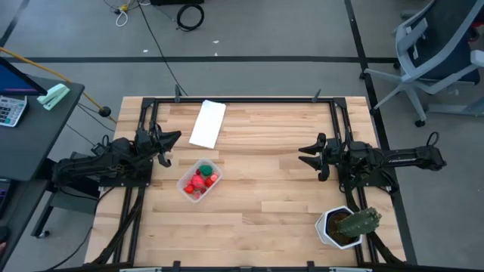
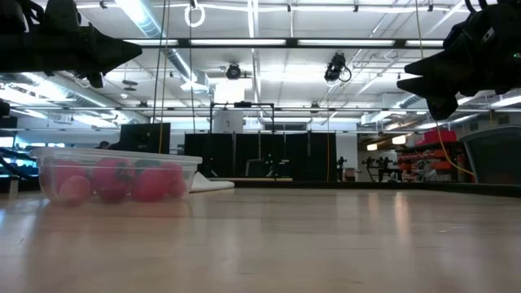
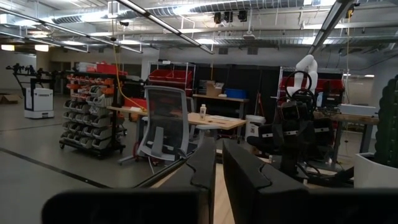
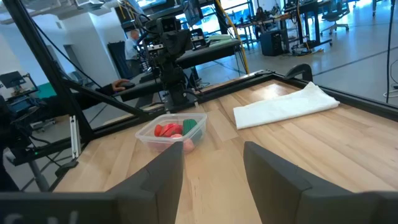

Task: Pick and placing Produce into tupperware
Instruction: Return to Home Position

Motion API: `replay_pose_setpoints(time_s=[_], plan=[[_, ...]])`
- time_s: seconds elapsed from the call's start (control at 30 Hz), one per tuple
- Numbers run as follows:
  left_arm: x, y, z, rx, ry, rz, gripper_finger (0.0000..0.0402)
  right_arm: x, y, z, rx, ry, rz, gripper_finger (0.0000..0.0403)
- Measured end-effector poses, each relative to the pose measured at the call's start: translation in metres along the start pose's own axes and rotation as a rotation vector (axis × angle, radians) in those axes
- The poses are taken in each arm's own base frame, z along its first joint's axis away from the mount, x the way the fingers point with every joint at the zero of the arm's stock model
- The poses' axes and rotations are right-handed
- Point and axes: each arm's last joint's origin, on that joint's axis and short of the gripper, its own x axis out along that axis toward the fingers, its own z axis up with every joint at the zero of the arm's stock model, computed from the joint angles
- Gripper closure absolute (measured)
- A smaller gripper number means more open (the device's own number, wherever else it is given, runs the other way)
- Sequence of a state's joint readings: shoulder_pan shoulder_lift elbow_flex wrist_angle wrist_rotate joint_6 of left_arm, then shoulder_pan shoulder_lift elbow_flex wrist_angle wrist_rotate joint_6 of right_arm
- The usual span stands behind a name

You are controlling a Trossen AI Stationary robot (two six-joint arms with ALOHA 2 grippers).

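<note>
The clear tupperware (image 1: 200, 180) stands on the wooden table left of centre. It holds several red and pink produce pieces (image 1: 199, 183) and one green piece (image 4: 189, 125). It also shows in the low view (image 2: 114, 173) and the right wrist view (image 4: 171, 132). My left gripper (image 1: 175, 137) is shut and empty, raised above the table just left of and beyond the box. My right gripper (image 1: 302, 156) is open and empty, raised at the right and pointing toward the box. No produce shows outside the box.
A folded white cloth (image 1: 208, 123) lies beyond the box, near the far edge. A green cactus in a white pot (image 1: 346, 225) stands at the near right corner. A black frame (image 1: 242, 100) borders the table. A person stands beyond the table (image 4: 132, 41).
</note>
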State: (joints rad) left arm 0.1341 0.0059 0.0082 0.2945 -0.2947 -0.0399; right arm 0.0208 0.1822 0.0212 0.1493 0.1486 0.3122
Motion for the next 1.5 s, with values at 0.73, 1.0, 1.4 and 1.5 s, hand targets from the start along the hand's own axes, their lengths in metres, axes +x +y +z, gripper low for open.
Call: replay_pose_setpoints(time_s=[0.73,1.0,1.4,1.5], plan=[[0.0,0.0,0.0,0.0,0.0,0.0,0.0366,0.0,0.0,0.0,0.0,0.0,0.0,0.0227],[0.0,0.0,0.0,0.0,0.0,0.0,0.0378,0.0,0.0,0.0,0.0,0.0,0.0,0.0227],[0.0,0.0,-0.0002,0.0,0.001,0.0,0.0364,0.0,0.0,0.0,0.0,0.0,0.0,0.0227],[0.0,0.0,-0.0001,0.0,0.0,0.0,0.0363,0.0,0.0,0.0,0.0,0.0,0.0,0.0227]])
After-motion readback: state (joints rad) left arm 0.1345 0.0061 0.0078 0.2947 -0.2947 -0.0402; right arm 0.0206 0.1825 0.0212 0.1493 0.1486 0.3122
